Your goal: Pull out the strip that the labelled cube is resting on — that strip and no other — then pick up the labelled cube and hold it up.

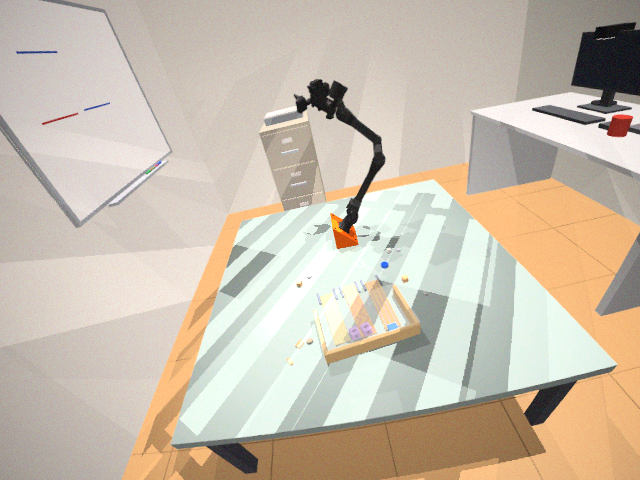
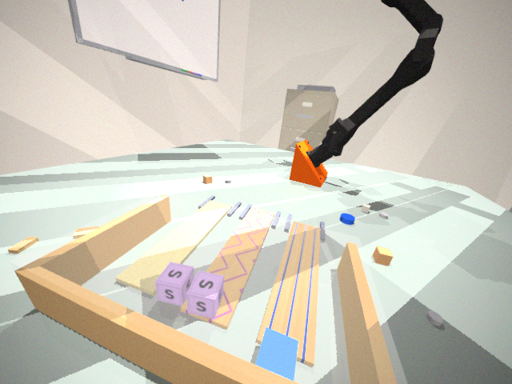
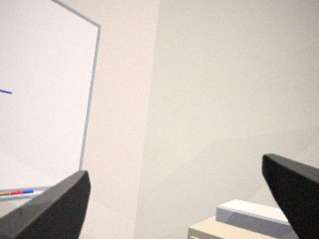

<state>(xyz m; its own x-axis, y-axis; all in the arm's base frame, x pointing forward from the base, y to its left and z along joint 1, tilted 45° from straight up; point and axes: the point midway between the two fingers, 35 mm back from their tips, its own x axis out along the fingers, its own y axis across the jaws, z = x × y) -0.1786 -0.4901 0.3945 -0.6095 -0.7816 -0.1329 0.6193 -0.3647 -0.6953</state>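
Note:
A three-sided wooden frame [image 1: 372, 347] [image 2: 103, 243] lies on the table and holds three strips side by side: a plain cream strip [image 1: 334, 316] [image 2: 182, 239], a pink zigzag strip [image 1: 356, 307] [image 2: 244, 248] and a blue-lined strip [image 1: 385, 307] [image 2: 295, 273]. Two purple cubes marked S stand touching near the front wall. The left cube [image 1: 354, 333] [image 2: 174, 282] is at the cream strip's end; the right cube [image 1: 367, 328] [image 2: 205, 294] rests on the zigzag strip. My gripper [image 1: 299, 102] [image 3: 175, 170] is open and empty, high above the table's far side, facing the wall.
The arm's orange wedge base [image 1: 343, 235] [image 2: 306, 169] stands at the table's back. A blue disc [image 1: 384, 265] [image 2: 347, 218], small tan blocks [image 2: 382, 254] and grey bits lie scattered. A light-blue patch [image 1: 392, 326] [image 2: 278, 358] lies at the lined strip's front end.

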